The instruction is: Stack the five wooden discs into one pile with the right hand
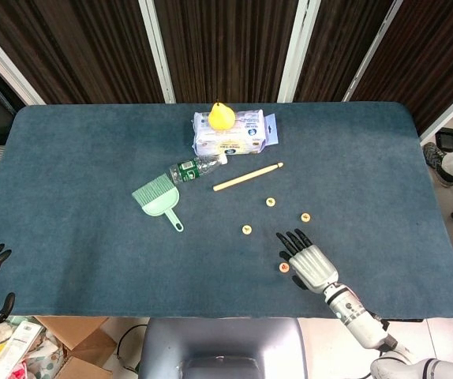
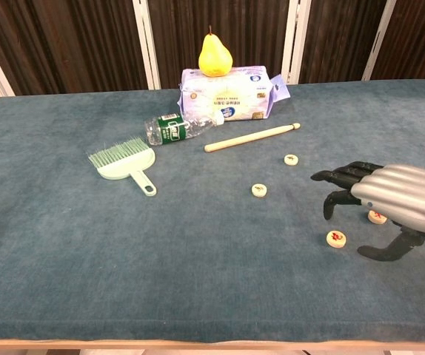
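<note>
My right hand (image 2: 397, 198) is hovering open, fingers spread, above the worktop (image 2: 64, 244), one wooden disc (image 2: 336, 239) lying just beside its thumb.

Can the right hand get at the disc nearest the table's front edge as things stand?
Probably yes. The right hand hovers open just above and beside that disc, nothing lies between them, and bare table surrounds the disc.

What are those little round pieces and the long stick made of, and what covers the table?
The discs look like pale, smooth wood with a small painted mark on top. The stick seems to be bare light wood, matte, with a knob at one end. The table cover looks like blue-grey felt or short-pile fabric, with a soft mottled nap.
</note>
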{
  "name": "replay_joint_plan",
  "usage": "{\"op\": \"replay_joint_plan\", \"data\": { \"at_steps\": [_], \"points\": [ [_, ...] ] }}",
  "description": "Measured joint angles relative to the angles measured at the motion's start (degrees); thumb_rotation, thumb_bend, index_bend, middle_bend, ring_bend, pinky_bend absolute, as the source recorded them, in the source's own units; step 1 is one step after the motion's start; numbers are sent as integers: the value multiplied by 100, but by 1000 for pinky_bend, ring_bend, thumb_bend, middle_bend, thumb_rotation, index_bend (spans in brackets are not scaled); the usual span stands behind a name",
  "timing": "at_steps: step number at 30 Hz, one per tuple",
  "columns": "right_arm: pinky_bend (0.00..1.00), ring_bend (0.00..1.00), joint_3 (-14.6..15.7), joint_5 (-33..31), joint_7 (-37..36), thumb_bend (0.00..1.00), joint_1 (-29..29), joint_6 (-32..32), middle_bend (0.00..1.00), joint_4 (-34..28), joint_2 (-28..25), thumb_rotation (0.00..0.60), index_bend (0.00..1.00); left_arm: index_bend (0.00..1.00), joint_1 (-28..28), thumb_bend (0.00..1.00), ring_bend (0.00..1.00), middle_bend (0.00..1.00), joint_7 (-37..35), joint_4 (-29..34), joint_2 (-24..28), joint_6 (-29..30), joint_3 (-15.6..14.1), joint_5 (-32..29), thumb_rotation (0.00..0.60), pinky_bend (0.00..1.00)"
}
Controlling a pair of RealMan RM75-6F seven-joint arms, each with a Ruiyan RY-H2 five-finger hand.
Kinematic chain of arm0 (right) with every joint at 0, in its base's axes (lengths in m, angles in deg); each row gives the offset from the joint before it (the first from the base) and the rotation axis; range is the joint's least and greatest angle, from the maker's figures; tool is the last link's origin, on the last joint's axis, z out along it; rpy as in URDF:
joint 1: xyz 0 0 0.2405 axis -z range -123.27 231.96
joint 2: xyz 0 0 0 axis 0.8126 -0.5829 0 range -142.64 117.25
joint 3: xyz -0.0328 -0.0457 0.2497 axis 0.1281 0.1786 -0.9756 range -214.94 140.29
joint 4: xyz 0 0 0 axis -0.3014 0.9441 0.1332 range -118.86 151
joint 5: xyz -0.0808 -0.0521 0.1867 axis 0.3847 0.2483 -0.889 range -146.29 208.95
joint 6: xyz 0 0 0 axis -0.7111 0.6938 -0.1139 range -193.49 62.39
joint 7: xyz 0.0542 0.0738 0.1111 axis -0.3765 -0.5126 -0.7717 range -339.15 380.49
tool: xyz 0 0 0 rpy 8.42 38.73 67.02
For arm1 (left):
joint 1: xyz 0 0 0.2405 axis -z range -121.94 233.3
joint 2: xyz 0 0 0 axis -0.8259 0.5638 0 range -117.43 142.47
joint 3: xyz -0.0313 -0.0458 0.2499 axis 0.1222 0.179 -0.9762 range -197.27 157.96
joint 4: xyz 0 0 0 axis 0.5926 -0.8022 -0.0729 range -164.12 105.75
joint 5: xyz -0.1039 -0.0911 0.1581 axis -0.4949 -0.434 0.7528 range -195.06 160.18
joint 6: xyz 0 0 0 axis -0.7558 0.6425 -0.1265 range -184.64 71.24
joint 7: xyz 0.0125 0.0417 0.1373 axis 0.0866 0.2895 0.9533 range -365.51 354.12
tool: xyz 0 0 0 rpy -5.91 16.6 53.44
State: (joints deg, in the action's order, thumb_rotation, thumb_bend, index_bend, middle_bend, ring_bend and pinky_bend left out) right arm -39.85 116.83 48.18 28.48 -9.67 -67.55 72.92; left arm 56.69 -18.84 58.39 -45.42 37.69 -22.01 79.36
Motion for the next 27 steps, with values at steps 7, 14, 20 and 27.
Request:
{"op": "replay_joint_plan", "data": {
  "at_steps": [7, 14, 20, 27],
  "points": [
    [0, 0, 49, -77, 7, 441, -107, -32, 0, 192, 206, 600, 492, 0, -7, 497, 0, 11, -17, -17, -7, 15, 2, 2, 600, 0],
    [0, 0, 76, -187, 57, 492, -176, -53, 0, 267, 279, 600, 511, 0, -10, 497, 0, 12, -42, -27, -10, 30, 7, 5, 600, 0],
    [0, 0, 95, -245, 60, 511, -226, -46, 0, 287, 310, 600, 534, 0, -23, 497, 0, 11, -45, -34, -12, 51, 5, 9, 600, 0],
    [0, 0, 118, -317, 103, 511, -253, -21, 0, 303, 335, 600, 545, 0, -15, 497, 0, 12, -52, -29, -7, 39, 12, 0, 600, 0]
  ]
}}
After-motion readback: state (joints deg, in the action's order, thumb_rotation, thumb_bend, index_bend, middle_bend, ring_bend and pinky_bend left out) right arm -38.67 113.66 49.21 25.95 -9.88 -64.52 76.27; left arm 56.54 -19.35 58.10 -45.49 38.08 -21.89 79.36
